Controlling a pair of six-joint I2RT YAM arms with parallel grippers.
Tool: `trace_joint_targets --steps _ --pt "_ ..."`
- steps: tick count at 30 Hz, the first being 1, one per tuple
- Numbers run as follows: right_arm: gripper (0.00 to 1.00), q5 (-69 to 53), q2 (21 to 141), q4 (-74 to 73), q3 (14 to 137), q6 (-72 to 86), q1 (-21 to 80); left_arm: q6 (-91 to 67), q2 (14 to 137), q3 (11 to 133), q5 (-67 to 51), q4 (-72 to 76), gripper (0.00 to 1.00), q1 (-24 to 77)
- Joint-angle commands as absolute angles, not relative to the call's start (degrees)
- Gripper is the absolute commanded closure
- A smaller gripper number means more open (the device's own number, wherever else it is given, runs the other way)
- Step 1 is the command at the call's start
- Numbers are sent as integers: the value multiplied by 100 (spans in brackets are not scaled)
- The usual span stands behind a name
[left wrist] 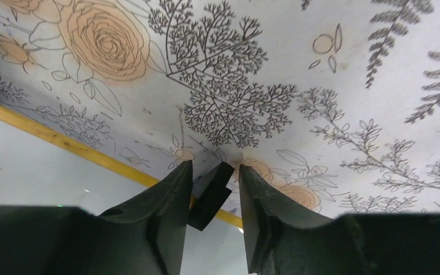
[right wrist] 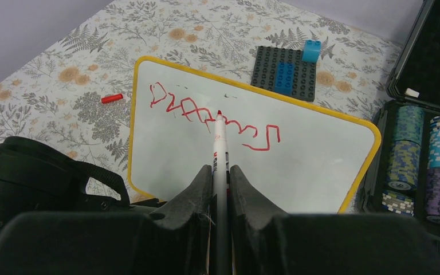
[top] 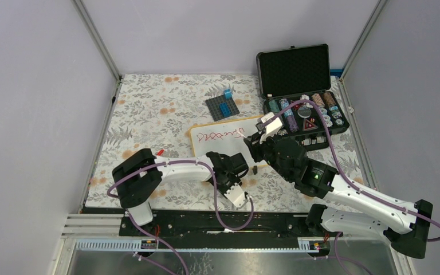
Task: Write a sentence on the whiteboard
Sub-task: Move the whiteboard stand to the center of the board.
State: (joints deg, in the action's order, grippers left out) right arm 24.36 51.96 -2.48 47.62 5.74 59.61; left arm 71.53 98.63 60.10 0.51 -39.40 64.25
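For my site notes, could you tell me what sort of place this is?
Likely a lab robot test cell: plain grey enclosure walls, a floral-printed table cover bearing props such as the yellow-framed white whiteboard and black foam-lined case of poker chips, and the right gripper holding a white red-tipped marker.

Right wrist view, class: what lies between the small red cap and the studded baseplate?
The whiteboard, its corner bearing the start of the red sentence; the right wrist view shows this.
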Motion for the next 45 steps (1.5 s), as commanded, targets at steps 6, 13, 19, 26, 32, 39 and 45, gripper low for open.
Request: trace_joint_targets --steps 6,13,19,26,32,39,45 --pt "100 2384 5200 -228 5010 586 5926 7550 9858 6201 386 -4246 85 6328" --pt "100 2082 5354 -203 5015 588 5924 7193 9540 5876 426 -4675 95 6328" --pt "100 1942 5440 -151 4984 609 5924 7253 9008 5308 250 -4817 96 6328" --pt "100 1815 5534 -110 5004 642 5924 7302 8755 5180 162 -5160 86 6343" --pt "100 1705 5548 -114 5075 604 5924 6739 8354 5619 -48 -5346 40 6379" --pt "100 1687 5410 32 5074 532 5921 5263 7634 6969 -1305 -5948 32 6052" --pt "100 1114 5400 35 4936 495 5880 4333 6814 7772 -3460 -6283 37 3290"
